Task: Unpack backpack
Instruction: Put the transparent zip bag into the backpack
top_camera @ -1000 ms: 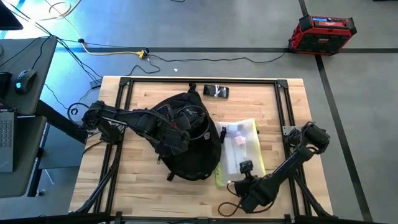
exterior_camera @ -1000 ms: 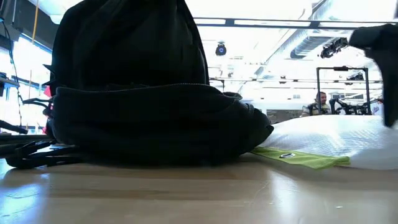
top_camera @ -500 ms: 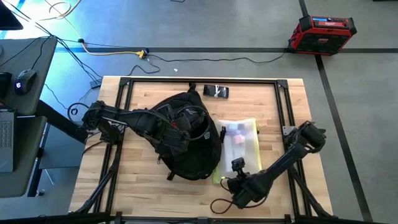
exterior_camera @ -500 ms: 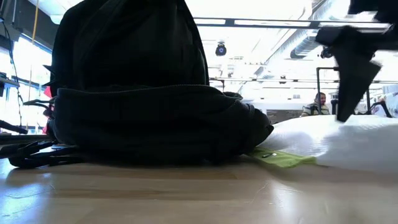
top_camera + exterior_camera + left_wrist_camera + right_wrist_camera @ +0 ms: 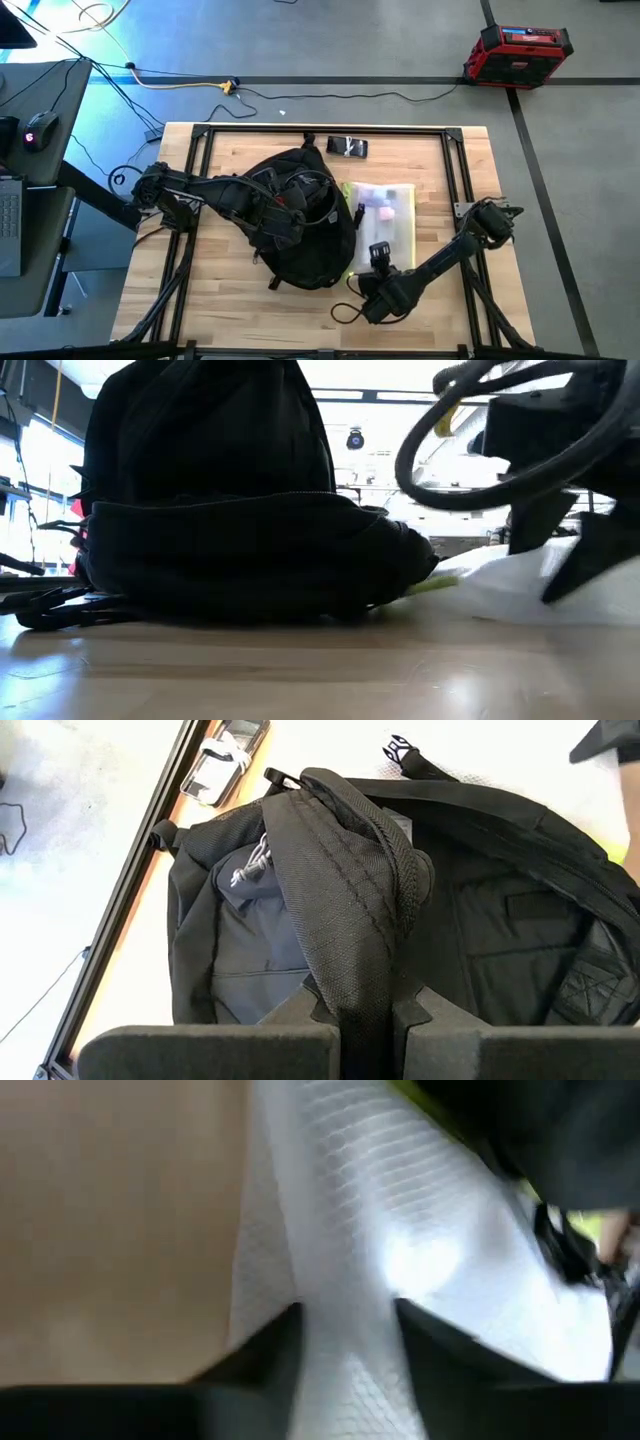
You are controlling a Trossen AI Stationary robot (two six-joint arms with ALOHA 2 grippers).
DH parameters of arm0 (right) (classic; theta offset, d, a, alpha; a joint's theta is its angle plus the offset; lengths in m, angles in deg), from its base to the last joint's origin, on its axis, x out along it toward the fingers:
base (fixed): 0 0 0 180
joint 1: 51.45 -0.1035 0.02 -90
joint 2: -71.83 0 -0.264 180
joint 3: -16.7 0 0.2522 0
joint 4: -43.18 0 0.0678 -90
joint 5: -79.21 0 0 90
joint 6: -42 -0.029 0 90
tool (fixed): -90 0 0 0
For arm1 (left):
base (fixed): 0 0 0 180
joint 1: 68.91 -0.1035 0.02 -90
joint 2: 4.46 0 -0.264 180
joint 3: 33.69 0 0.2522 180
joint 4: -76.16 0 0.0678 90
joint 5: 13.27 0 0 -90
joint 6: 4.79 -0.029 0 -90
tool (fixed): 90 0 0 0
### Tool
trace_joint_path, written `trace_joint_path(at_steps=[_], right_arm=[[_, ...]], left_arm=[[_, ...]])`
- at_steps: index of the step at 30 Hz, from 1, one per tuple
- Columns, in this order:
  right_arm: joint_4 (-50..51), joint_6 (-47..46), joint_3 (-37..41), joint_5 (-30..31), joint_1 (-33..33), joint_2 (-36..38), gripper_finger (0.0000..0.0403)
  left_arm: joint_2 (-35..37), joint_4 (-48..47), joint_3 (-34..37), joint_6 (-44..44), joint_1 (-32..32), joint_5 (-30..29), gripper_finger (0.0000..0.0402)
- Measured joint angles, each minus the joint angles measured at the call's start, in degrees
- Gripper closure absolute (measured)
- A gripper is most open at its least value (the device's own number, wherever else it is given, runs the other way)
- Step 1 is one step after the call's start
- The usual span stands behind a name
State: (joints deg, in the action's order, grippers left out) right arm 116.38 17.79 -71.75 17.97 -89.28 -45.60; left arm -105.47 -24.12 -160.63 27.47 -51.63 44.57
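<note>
The right gripper (image 5: 372,283) has moved left and is now closing on the white mesh pouch (image 5: 385,222). The left gripper (image 5: 362,1010) still pinches the backpack (image 5: 300,225) strap (image 5: 340,910).

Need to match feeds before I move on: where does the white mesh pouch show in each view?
High: white mesh pouch right of the backpack.
Low: lower right, beside the backpack.
Left wrist: white patch at the upper right.
Right wrist: centre, between the right gripper fingers.
Shared landmark: the backpack.

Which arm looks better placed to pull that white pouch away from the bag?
The right gripper: its fingers are already closing on the white mesh pouch. The left gripper is shut on the backpack strap.
</note>
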Motion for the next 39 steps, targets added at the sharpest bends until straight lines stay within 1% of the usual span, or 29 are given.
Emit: trace_joint_path(at_steps=[1, 2, 3, 6, 8, 11, 15, 17, 19, 22, 26, 32, 36, 39], right_arm=[[1.48, -0.93, -0.52, -0.69, 0.00, 0.05, 0.0342], [3.44, -1.57, -1.42, -1.43, -0.26, 0.34, 0.0371], [5.73, -2.26, -2.56, -2.26, -0.62, 0.41, 0.0385], [14.62, -4.65, -6.43, -4.67, -3.25, 0.28, 0.0390], [20.46, -5.55, -9.77, -4.98, -6.05, 0.52, 0.0399], [29.81, -5.27, -11.95, -7.45, -10.38, 0.61, 0.0399], [29.75, -7.03, -11.54, -11.50, -15.27, 1.75, 0.0396], [30.35, -10.25, -11.61, -12.49, -17.04, 1.94, 0.0396], [30.45, -12.98, -11.59, -14.82, -18.17, 2.00, 0.0389], [30.74, -16.28, -12.05, -17.72, -18.80, 2.58, 0.0364], [30.53, -19.47, -14.49, -18.80, -18.65, 2.56, 0.0309], [30.24, -22.07, -17.53, -17.17, -16.42, 2.60, 0.0215], [24.30, -21.94, -18.00, -13.56, -13.71, 2.64, 0.0163], [20.17, -21.60, -18.30, -13.79, -11.20, 2.64, 0.0135]], left_arm=[[0.00, 0.00, 0.00, 0.01, 0.01, 0.00, 0.0401], [-0.02, 0.00, 0.00, 0.01, 0.03, 0.05, 0.0401], [-0.02, -0.01, 0.00, 0.01, 0.13, 0.05, 0.0401], [-0.02, -0.04, 0.00, 0.03, 0.15, 0.10, 0.0401], [-0.02, -0.02, 0.00, 0.03, 0.15, 0.31, 0.0401], [-0.02, -0.02, 0.00, 0.03, 0.15, 0.37, 0.0401], [-0.02, 0.10, 0.00, 0.17, 0.47, 0.41, 0.0401], [-0.02, 0.21, 0.00, 0.15, 0.61, 0.36, 0.0401], [-0.02, 0.26, 0.02, 0.21, 0.81, 0.34, 0.0401], [-0.02, 0.36, 0.02, 0.12, 0.79, 0.33, 0.0401], [-0.02, 0.42, 0.02, 0.12, 0.63, 0.22, 0.0402], [-0.02, 0.70, 0.02, 0.47, 0.61, 0.11, 0.0402], [-0.02, 0.72, 0.02, 0.47, 0.61, 0.09, 0.0402], [-0.02, 0.70, 0.02, 0.49, 0.64, 0.09, 0.0402]])
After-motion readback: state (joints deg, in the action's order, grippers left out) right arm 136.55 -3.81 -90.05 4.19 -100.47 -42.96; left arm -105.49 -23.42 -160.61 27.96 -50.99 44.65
